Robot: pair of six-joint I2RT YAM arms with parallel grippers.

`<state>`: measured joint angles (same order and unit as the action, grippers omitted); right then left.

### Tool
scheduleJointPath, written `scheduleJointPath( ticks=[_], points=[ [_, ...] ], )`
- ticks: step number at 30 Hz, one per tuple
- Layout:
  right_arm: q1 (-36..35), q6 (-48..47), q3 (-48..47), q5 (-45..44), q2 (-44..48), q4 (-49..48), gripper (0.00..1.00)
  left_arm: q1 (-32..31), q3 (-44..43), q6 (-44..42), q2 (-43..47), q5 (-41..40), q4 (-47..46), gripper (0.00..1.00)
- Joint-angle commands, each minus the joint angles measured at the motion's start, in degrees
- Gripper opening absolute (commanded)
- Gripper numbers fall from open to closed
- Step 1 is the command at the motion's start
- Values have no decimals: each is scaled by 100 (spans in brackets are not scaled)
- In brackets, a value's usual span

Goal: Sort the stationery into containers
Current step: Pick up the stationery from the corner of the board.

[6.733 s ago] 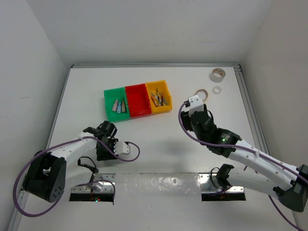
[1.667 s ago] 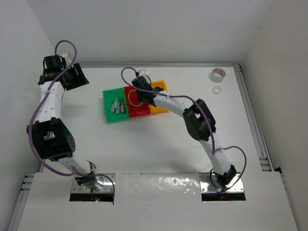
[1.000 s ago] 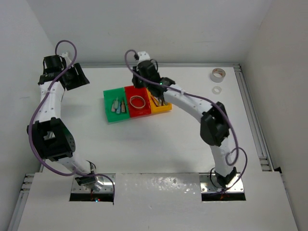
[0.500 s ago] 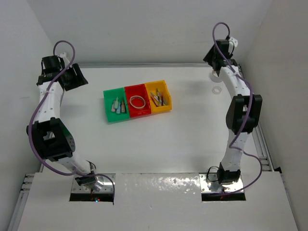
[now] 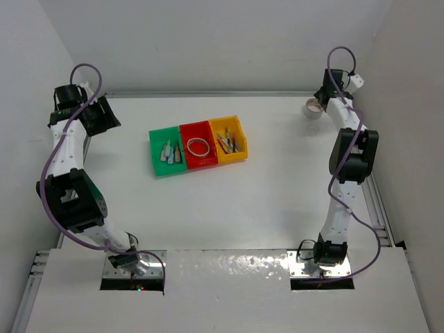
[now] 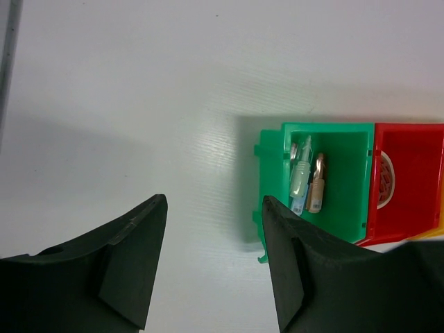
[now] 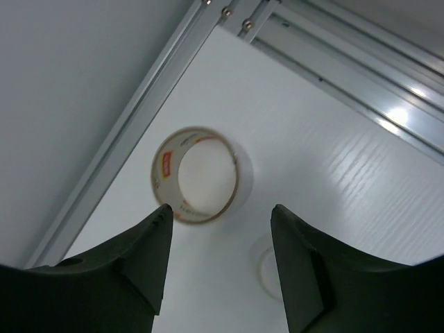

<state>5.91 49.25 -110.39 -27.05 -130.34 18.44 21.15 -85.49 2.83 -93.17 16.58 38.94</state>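
Observation:
The grey tape roll [image 7: 241, 171] stands on the table at the far right back, also in the top view [image 5: 312, 109]. My right gripper [image 7: 220, 208] is open and empty just above it, also in the top view [image 5: 321, 97]. A small white tape ring [image 7: 264, 266] lies beside it, partly behind my right finger. The green bin [image 5: 156, 149] holds pastel pieces [image 6: 306, 177]. The red bin [image 5: 189, 132] holds a tan tape roll [image 5: 197, 146]. The yellow bin [image 5: 239, 128] holds pens [image 5: 229, 143]. My left gripper [image 6: 214, 201] is open and empty, high at the far left [image 5: 97, 116].
Aluminium rails [image 7: 326, 62] run along the back and right table edges close to the grey roll. The white enclosure walls [image 5: 208, 41] stand right behind both grippers. The green bin [image 6: 270, 180] and red bin [image 6: 409, 222] show below my left gripper.
The tan roll was dropped into the red bin, then my right arm swung to the far right corner and now hangs over the grey roll. My left gripper rose and moved well toward the back.

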Motion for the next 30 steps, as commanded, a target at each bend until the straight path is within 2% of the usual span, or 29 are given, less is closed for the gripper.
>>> scheduleJointPath(
  ticks=[1, 6, 21, 23, 24, 26, 27, 28, 29, 30],
  points=[
    [68, 383, -18, -345, -96, -209, 58, 118, -2, -81, -61, -58, -106, 55],
    [217, 743, -167, -100, -448, -235, 54, 144, 15, -98, -79, -84, -106, 55],
    [287, 691, -457, 147, -1141, -376, 48, 276, 50, -125, 9, -155, -123, 55],
    [305, 778, -553, 208, -1221, -254, 43, 302, 50, -125, 18, -164, -123, 55],
    [297, 831, -554, 235, -1265, -209, 34, 337, 50, -116, 35, -172, -132, 55],
    [296, 936, -432, 244, -1239, -191, 25, 346, 50, -107, 26, -181, -141, 55],
    [296, 972, -370, 253, -1187, -217, 12, 355, 50, -99, 26, -181, -141, 55],
    [296, 1016, -308, 270, -1134, -218, 5, 364, 33, -98, 35, -173, -141, 55],
    [296, 1042, -186, 253, -1073, -235, 0, 364, 41, -98, 27, -172, -141, 55],
    [288, 1042, -89, 183, -985, -296, 0, 364, 24, -98, 35, -172, -141, 55]
  ],
)
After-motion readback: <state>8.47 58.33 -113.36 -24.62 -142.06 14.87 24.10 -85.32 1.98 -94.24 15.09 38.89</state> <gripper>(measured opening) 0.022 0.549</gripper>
